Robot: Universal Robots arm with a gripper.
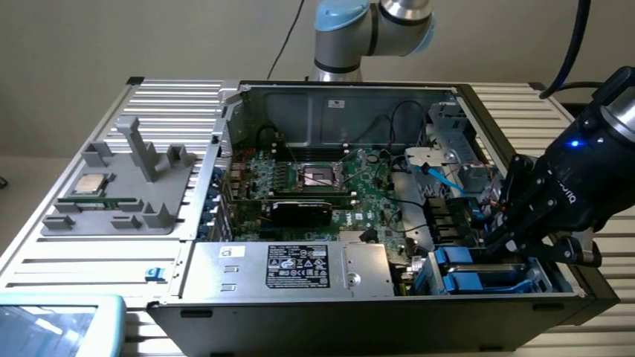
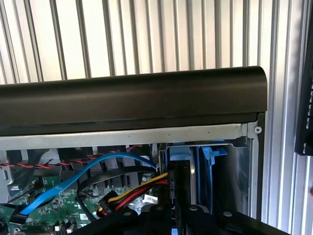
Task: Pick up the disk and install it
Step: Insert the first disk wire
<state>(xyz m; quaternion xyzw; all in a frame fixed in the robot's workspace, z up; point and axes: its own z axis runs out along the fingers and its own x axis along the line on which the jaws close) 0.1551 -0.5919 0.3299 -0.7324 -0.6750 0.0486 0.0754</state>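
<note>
The pincer was held down inside the drive bay at the corner of the open computer case, presumably so that the disk could be seated upright. The pincer was clenched, most likely on something. The disk was seen edge-on directly beneath, blue-railed, beside the blue SATA cable.

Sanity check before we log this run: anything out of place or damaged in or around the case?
Nothing spilled or broken. One stray: a small blue clip lies loose on the table, outside the case. The processor chip sits on the grey fixture; the socket looks empty. The gripper is down in the drive bay.
</note>
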